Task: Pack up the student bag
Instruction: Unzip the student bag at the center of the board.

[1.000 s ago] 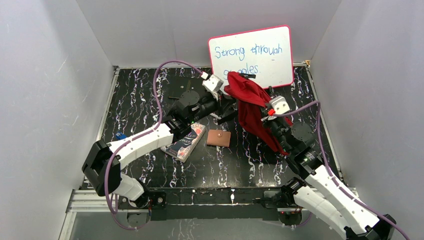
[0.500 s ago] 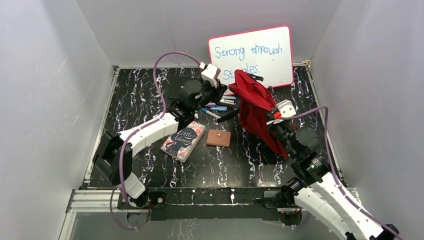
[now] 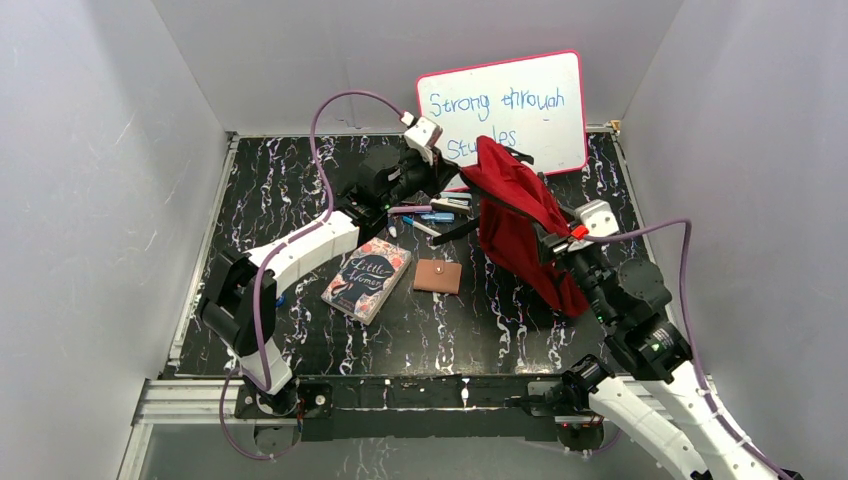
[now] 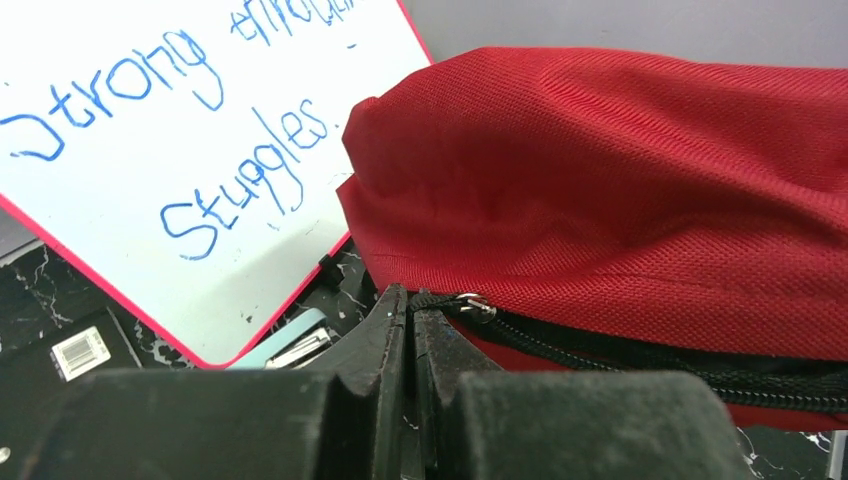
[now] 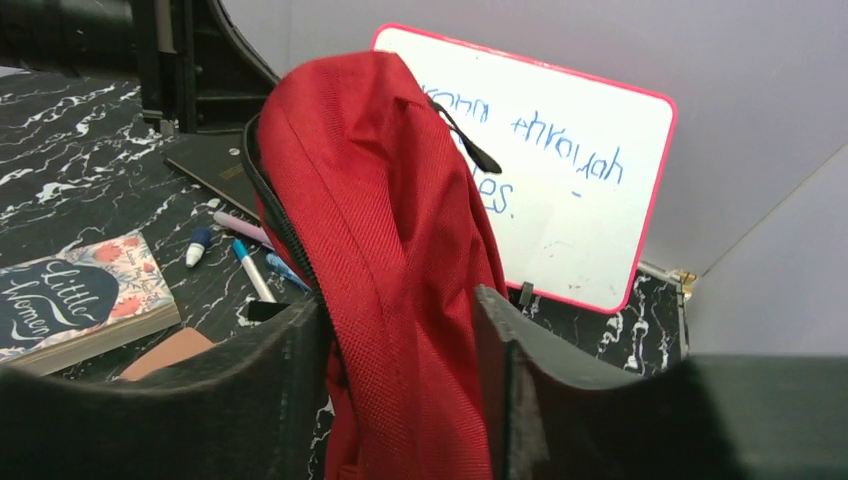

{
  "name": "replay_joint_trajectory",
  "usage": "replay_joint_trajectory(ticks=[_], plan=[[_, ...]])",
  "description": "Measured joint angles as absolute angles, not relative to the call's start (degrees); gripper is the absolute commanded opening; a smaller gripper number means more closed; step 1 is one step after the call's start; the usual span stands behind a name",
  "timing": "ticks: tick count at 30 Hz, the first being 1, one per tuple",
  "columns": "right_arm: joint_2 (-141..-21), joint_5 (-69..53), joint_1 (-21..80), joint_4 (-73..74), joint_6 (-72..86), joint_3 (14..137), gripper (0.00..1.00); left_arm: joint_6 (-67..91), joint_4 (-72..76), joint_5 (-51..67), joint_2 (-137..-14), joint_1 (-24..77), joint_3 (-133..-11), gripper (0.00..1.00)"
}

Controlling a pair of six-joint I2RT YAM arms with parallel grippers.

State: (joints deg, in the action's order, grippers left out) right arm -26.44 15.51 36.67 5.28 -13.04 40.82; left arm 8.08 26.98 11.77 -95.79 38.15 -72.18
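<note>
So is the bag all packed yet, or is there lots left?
Not packed yet. Done: the student bag stands upright. In hand: the left gripper pinches its zipper pull, and the right gripper straddles the fabric with open jaws. Left: the book, the wallet and the pens lie outside on the table, so most packing looks undone.

The right gripper [image 5: 400, 310] is straddling the upright red student bag [image 5: 380, 180], its jaws standing apart. A whiteboard [image 5: 570, 200] is leaning behind the bag. A book [image 5: 70, 300] and pens [image 5: 250, 268] are lying at left on the table [image 5: 60, 140].
</note>
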Motion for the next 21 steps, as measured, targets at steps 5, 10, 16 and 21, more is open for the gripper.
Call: replay_joint_trajectory(ticks=[5,10,16,21], plan=[[-28.9,14.1,36.7,11.3,-13.1,48.2,0.77,7.9,27.4,14.9,-96.2,38.1,-73.5,0.00],[-32.9,11.8,36.7,19.8,-11.4,59.2,0.77,7.9,27.3,16.1,-96.4,38.6,-75.0,0.00],[-41.9,9.0,36.7,29.5,-7.9,74.1,0.76,8.1,27.1,16.1,-98.6,39.2,-78.8,0.00],[-55.7,7.9,36.7,36.9,-5.0,86.8,0.76,8.3,26.0,16.0,-100.1,39.6,-80.4,0.00]])
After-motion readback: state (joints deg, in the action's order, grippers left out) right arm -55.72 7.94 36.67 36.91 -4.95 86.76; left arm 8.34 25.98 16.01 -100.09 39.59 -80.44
